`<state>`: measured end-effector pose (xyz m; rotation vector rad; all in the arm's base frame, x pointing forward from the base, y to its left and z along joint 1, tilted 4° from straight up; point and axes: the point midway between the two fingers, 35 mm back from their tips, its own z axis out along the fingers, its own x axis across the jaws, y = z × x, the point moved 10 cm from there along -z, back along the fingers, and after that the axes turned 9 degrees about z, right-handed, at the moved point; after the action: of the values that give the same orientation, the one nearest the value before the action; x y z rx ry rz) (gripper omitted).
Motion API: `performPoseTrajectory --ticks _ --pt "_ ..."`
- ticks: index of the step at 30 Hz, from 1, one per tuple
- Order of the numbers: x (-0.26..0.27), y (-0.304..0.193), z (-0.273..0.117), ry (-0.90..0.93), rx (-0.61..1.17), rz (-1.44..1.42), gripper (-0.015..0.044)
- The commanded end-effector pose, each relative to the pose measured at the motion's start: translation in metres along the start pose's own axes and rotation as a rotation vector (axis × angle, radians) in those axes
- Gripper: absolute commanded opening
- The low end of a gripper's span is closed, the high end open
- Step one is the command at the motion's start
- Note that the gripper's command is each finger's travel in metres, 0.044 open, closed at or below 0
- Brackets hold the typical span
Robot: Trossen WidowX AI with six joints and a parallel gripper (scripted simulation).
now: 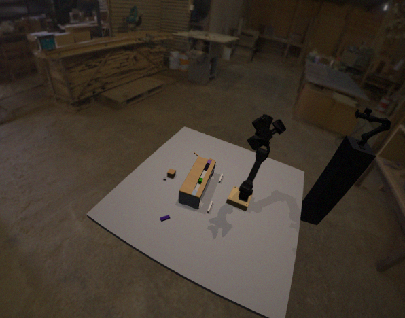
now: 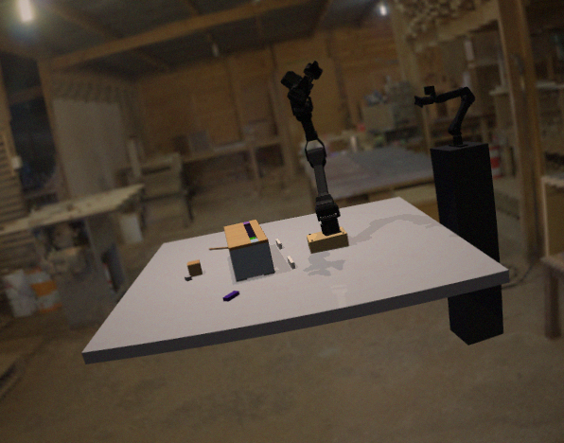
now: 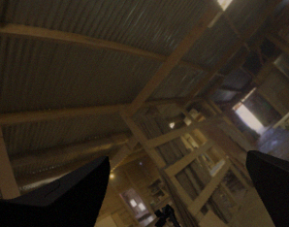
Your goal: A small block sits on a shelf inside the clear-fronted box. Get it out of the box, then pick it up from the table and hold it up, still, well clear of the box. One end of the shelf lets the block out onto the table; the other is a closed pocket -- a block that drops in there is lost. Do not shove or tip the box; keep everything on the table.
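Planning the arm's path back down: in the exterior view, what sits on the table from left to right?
Small tan cube → purple bar → box → two white pegs → arm's wooden base, with the open gripper raised high above it.

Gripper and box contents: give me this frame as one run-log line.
black parallel-jaw gripper: open, empty, raised above arm base | small green block: on shelf inside wooden-topped clear-fronted box | contact: none

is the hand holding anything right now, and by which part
Nothing is held. The hand is open and raised high above the arm's base, far from the box, with only the distant workshop between its fingers in the wrist view.
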<state>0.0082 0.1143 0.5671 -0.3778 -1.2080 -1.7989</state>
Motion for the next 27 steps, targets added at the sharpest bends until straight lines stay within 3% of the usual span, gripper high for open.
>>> performPoseTrajectory --ticks 1,13,20,27 --pt "-0.033 0.006 0.007 -0.173 -0.044 0.03 0.04" --pt "-0.146 0.041 -0.013 -0.749 -0.248 0.18 0.04" --pt "-0.21 0.066 -0.065 -1.092 -0.424 0.373 0.04" --pt "-0.253 0.083 -0.14 -1.392 -0.654 0.634 0.04"
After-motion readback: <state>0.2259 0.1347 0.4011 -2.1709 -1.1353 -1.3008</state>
